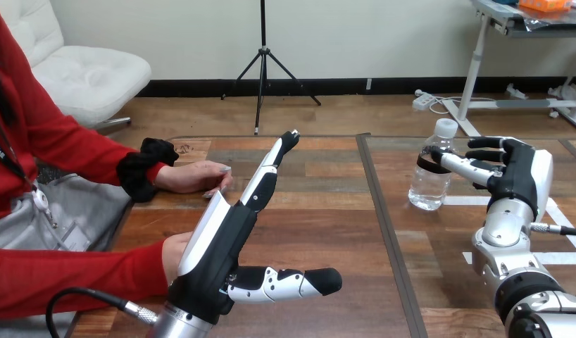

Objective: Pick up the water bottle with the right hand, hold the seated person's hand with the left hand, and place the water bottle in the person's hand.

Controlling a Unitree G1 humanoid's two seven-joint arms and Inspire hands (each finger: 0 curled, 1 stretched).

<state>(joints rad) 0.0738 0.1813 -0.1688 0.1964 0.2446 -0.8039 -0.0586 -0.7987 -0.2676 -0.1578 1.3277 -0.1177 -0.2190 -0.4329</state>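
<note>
one bottle, a short reach left of the right hand

two worktops side by side carry everything. two arms of the person come across the left one's left edge. the person's hand by the far left corner [197, 177] rests flat on the wood. the person's hand by the near left corner [172, 255] lies against the back of the robot's left hand [218, 250] and is partly hidden by it.

the left hand stands on edge over the left worktop's near part. its fingers [267, 176] are straight and point toward the far edge, and the thumb sticks out to the right. nothing is curled round the person's hand, and i cannot tell whether the two touch.

by the right edge the right hand [517, 176] hovers with its fingers [461, 167] loosely spread and aimed left, holding nothing.

the water bottle [429, 179] stands upright on the right worktop's far part, cap up, so its long axis is vertical. it lies directly left of the right hand's fingers, at their height. one fingertip reaches its shoulder and the others stop just short, so it is not yet wrapped.

the right hand is much the nearer; the left hand is well apart from the bottle. in my judgement the right hand should slide further left, until the bottle sits between thumb and fingers, and then close.

counted: one bottle, two robot hands, two hands of the person.
</note>
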